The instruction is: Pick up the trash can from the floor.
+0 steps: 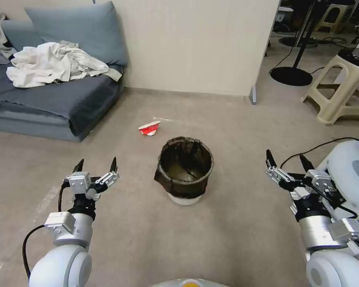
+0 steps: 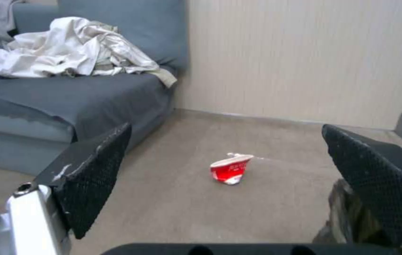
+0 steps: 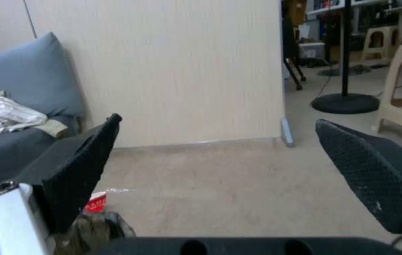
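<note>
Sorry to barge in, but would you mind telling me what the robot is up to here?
Nothing is being handled. The trash can stands upright on the floor in front of the robot, between its two arms. The left gripper and right gripper hover open on either side of it, touching nothing. A crushed red-and-white paper cup lies on the floor beyond the can, near the grey sofa.

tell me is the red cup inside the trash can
No, the cup lies on the floor behind the trash can, apart from it.
</note>
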### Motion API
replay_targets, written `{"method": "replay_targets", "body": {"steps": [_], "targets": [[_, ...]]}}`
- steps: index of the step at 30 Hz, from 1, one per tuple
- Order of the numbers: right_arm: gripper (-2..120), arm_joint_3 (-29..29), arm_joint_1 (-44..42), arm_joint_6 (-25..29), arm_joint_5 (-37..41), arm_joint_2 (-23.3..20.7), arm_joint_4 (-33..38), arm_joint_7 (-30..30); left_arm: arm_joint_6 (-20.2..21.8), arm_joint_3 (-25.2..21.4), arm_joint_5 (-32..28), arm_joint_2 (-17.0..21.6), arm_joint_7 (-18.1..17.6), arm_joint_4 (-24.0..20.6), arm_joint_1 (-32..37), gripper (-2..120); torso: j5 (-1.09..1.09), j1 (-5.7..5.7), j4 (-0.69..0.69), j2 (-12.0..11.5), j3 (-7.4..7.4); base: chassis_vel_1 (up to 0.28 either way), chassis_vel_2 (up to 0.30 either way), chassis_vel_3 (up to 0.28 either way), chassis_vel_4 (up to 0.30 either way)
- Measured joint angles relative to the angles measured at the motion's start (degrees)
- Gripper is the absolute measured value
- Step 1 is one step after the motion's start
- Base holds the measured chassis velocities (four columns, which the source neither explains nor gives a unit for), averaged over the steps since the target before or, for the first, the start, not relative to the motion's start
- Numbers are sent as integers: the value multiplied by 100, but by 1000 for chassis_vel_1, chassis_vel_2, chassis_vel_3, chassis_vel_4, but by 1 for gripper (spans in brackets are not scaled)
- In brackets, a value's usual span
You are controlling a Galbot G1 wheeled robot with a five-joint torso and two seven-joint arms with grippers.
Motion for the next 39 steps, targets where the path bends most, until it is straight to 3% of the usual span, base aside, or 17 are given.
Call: {"method": "replay_targets", "body": {"steps": [14,19,25,32,39], "targets": [[100,-17,47,183,-13,-25,-112,-108,-71,64,-52,54,9,131,-89,100,0,-1,0,0,-1,-10,14,14,-12],[100,-41,-2,245,-16,-43,-121,-101,-118,167,-407,263,109,173,-263,100,0,-1,-1,0,-1,0,0,0,0],[100,-16,-9,255,-16,-31,-117,-75,-102,334,-918,695,314,257,-475,100,0,-1,0,0,-1,0,0,0,0],[100,-20,17,243,-41,9,-123,-74,299,776,-1922,1255,535,377,-777,100,0,-1,0,0,-1,0,0,0,0],[100,-2,23,226,-45,13,-123,-71,694,1594,-2641,1839,583,680,-1211,100,0,-1,-1,0,-1,0,0,0,0]]}}
